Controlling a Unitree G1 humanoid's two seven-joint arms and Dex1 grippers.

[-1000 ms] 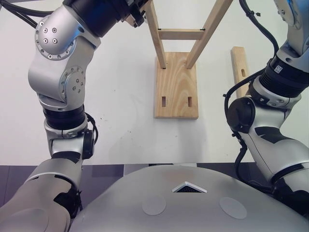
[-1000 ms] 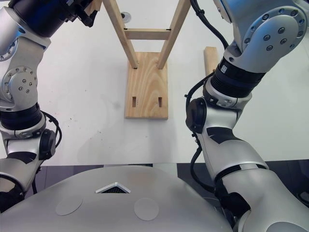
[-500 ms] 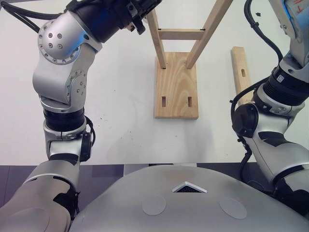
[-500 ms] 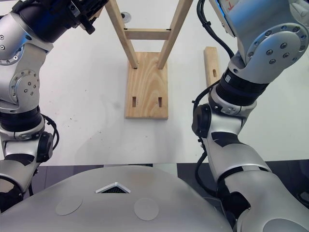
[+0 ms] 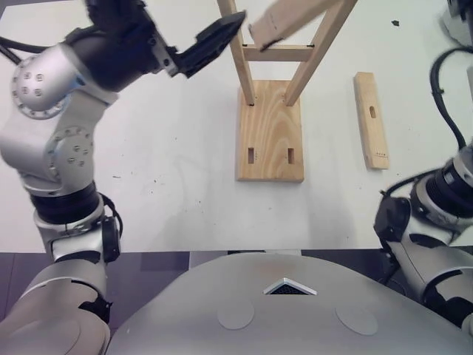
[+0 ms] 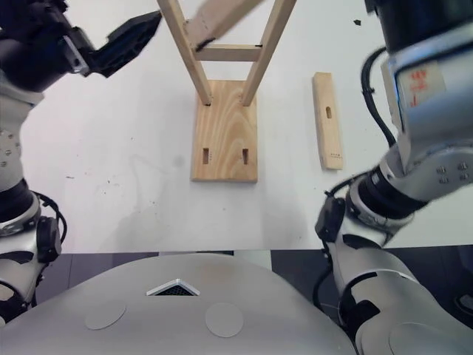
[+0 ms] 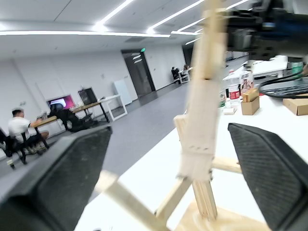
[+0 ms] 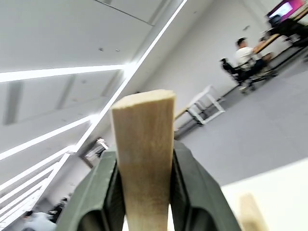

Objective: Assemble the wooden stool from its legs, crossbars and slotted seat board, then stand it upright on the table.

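Left gripper (image 5: 222,33) spread wide, empty, beside upright legs (image 5: 240,63) slotted in seat board (image 5: 270,137), table (image 5: 170,177) centre; right gripper (image 8: 144,192) clamped on held leg (image 5: 284,21) — spare leg (image 5: 370,120) flat toward right edge

1. Seat board (image 5: 270,129): pale bare wood, matt, sanded smooth, with wavy grain plain across the face.
2. Legs (image 5: 240,55) and crossbar (image 5: 276,52): same light wood, straight fine grain, no gloss.
3. Loose slat (image 5: 371,118): matching raw wood, matt, smooth.
4. Held bar (image 8: 144,159): light wood again, dull and even on the long face, slightly rougher at the cut end.
5. Table (image 5: 170,148): white, smooth, faintly sheened, marked with a few small dark specks.
6. Left gripper (image 7: 168,163): black pads (image 7: 67,178), finely textured like rubber, matt.
7. Right gripper (image 8: 144,192): dark grey-green fingers (image 8: 192,187), smooth hard plastic by the look, with a low sheen.
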